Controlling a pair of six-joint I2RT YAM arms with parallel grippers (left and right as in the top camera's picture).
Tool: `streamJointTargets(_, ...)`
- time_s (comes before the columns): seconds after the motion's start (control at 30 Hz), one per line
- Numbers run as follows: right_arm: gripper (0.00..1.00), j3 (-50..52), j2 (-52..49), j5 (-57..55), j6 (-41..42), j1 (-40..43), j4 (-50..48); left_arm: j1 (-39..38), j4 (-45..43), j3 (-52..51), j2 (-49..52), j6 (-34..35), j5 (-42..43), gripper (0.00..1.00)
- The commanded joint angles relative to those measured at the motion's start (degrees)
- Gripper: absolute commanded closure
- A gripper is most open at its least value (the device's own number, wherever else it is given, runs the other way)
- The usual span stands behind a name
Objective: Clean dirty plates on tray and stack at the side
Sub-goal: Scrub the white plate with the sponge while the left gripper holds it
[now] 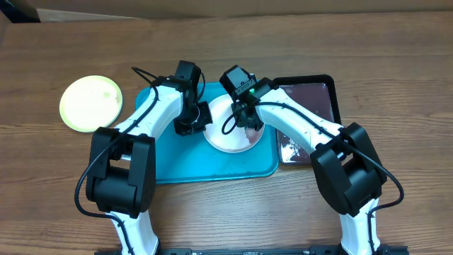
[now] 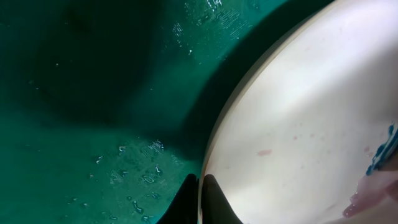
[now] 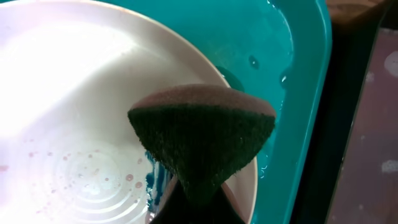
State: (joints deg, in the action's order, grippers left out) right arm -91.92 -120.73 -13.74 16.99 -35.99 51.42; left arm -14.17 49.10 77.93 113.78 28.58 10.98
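A white plate (image 1: 232, 138) lies on the turquoise tray (image 1: 212, 164). My left gripper (image 1: 201, 122) is shut on its left rim; the left wrist view shows the two fingertips (image 2: 214, 200) pinching the plate (image 2: 298, 118) edge over the wet tray (image 2: 93, 124). My right gripper (image 1: 249, 119) is shut on a dark sponge (image 3: 202, 134), held over the plate (image 3: 74, 106) near its right edge. A teal smear (image 3: 158, 180) and pinkish droplets sit on the plate by the sponge. A yellow-green plate (image 1: 90, 103) rests on the table left of the tray.
A black tray (image 1: 311, 99) with dark liquid stands just right of the turquoise tray, its edge (image 3: 367, 124) close to my right gripper. Water beads dot the turquoise tray (image 3: 298, 93). Both arms reach over the tray's middle.
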Motion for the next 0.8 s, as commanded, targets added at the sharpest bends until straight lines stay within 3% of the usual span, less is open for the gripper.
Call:
streamJointTargets(0.0,0.96,-1.42,-0.15,-0.59,0.87,0.48,0.17,-0.11,-0.04,-0.15,-0.28,-0.07,-1.07,0.96)
streamJointTargets(0.5,0.96,6.34,-0.28,-0.81,2.93,1.11,-7.5,-0.11,0.0,-0.15,-0.28,-0.09,-1.07,0.96)
streamJointTargets(0.77,0.96,2.32,0.44,4.42,2.75,2.47,-4.81,-0.11,-0.07,-0.15,-0.28,-0.11,-1.11,0.96)
